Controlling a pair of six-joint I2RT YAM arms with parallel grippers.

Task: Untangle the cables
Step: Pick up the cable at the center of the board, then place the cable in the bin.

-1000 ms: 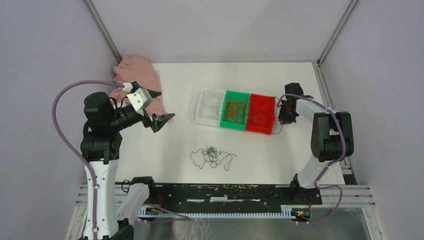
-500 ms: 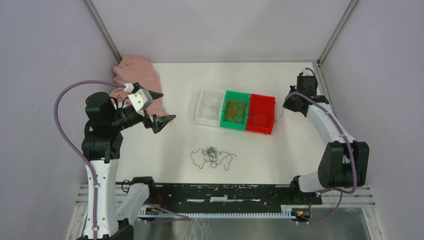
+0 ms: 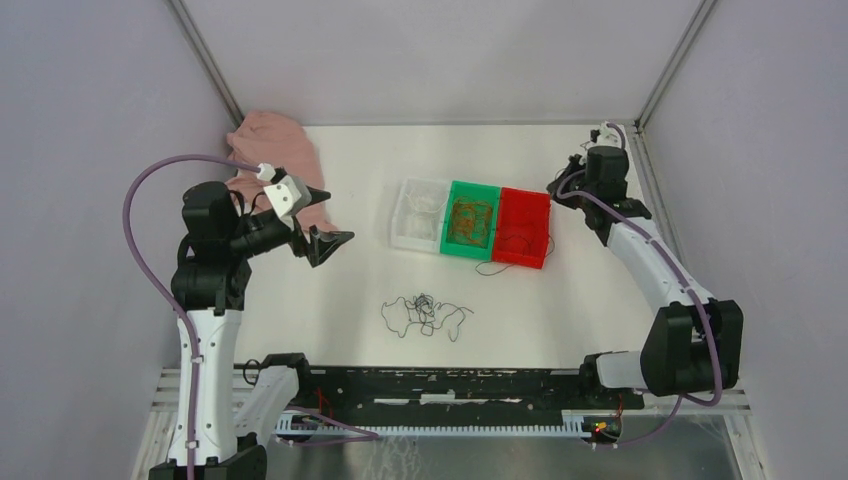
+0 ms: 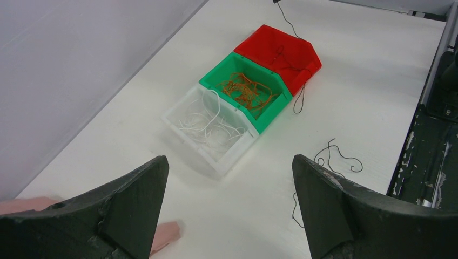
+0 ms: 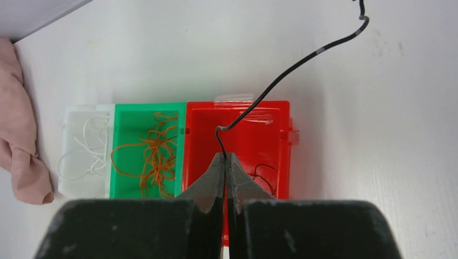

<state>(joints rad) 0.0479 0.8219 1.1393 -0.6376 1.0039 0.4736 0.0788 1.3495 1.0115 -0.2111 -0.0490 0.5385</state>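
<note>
A loose tangle of thin black cables (image 3: 425,312) lies on the white table in front of the bins; its edge shows beside my left finger (image 4: 337,156). My right gripper (image 3: 556,190) (image 5: 224,155) hovers above the red bin (image 3: 520,212) (image 5: 205,140), shut on one black cable (image 5: 291,67). That cable runs over the red bin, and its tail (image 3: 497,268) lies on the table at the bin's front. My left gripper (image 3: 335,215) (image 4: 229,162) hangs open and empty left of the bins.
A green bin (image 3: 448,215) (image 5: 146,107) holds orange wires and a white bin (image 3: 397,225) (image 5: 70,110) holds whitish wires, in one row with the red one. A pink cloth (image 3: 280,150) lies at the back left. Walls enclose the table.
My right gripper closed on a black cable beside the red bin and rose toward the back right, drawing it along. The left arm barely shifted.
</note>
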